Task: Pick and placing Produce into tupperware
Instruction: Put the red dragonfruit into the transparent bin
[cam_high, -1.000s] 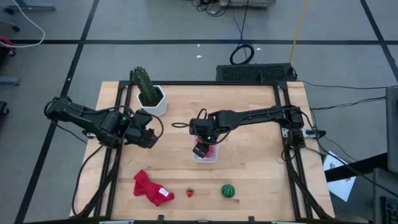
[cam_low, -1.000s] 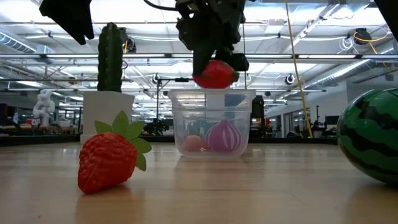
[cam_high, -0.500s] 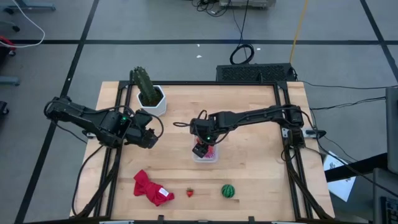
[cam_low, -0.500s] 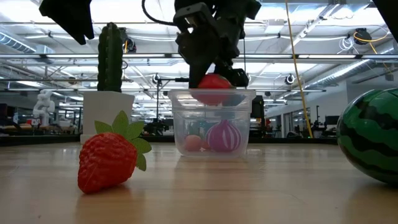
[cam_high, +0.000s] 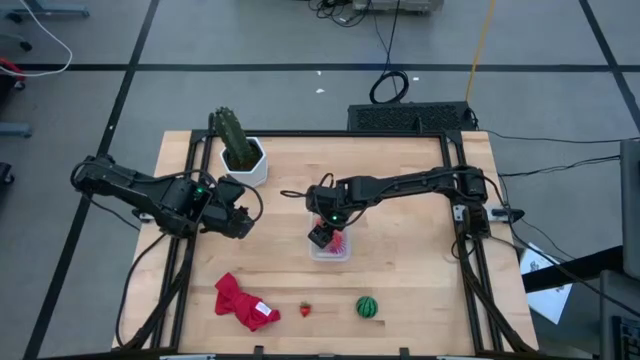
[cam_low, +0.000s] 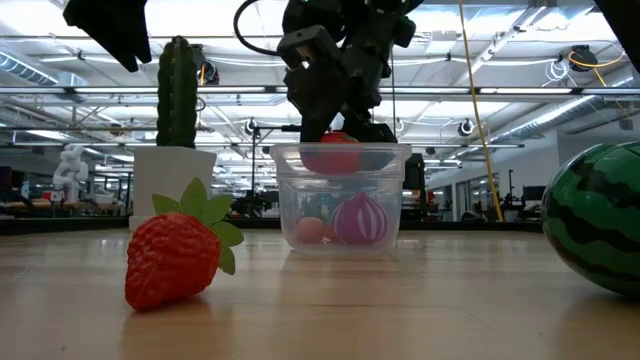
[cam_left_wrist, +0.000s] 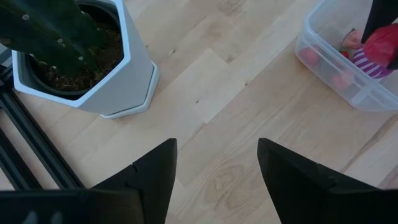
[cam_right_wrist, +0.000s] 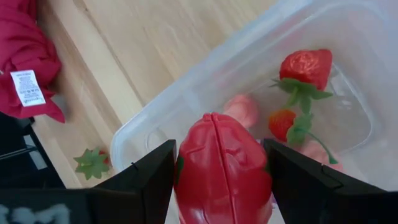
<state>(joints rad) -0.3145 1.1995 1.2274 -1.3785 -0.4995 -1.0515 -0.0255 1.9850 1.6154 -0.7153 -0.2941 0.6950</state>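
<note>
Now the right end effector (cam_right_wrist: 221, 171), pinching a red produce piece (cam_right_wrist: 222, 167), hangs just inside the tupperware (cam_right_wrist: 186, 93) rim.

The clear tupperware (cam_high: 331, 246) sits mid-table, holding small strawberries (cam_right_wrist: 306, 67), a purple striped ball (cam_low: 358, 219) and a red piece (cam_right_wrist: 222, 165) at its rim. Near the front edge lie a strawberry (cam_high: 305, 310) and, to its right, a green watermelon ball (cam_high: 368, 306).

High view: overhead, straight down, far. Low view: table-top level, facing the room, close in front of the strawberry (cam_low: 175, 258). Wrist views: close, downward. All share the tupperware (cam_high: 331, 246).
</note>
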